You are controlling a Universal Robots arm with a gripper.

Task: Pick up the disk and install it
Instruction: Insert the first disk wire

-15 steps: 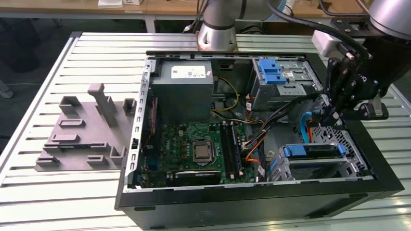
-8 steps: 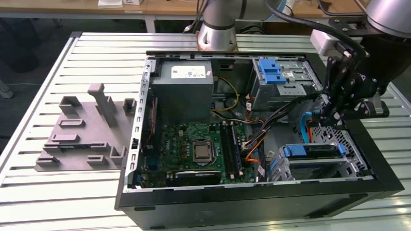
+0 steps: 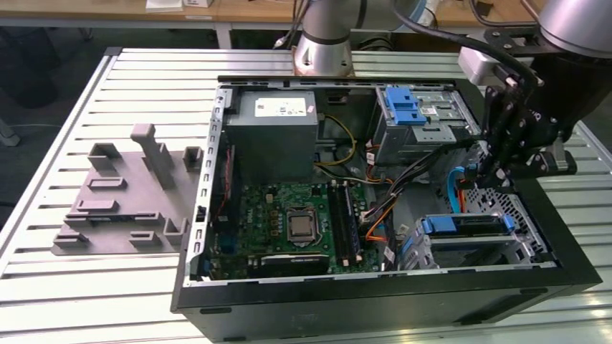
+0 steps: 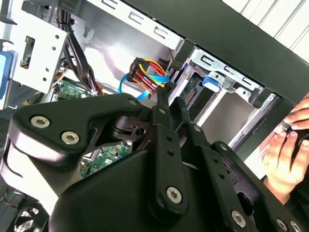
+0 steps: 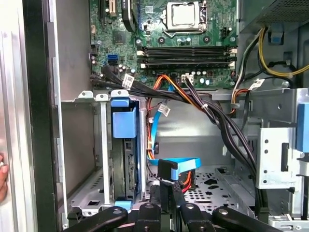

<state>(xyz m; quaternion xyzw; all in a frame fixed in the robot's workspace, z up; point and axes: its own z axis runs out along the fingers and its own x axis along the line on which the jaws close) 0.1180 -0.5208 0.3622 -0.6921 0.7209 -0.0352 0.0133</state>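
The disk is sitting upright in the drive cage at the front corner of the open computer case, blue frame showing at its end; you can see it in the exterior view too, slotted in beside an open bay. The gripper is inside the case just beside that cage, over the perforated floor, and its fingers are pinched narrow on a black cable connector with a blue flat cable and orange wires coming off it. So it's gripping the plug, not the disk. Further out there's the motherboard and the grey power supply. A person's hand rests at the case's outer edge in the second wrist view. A grey fixture sits on the table on the exterior view's left.
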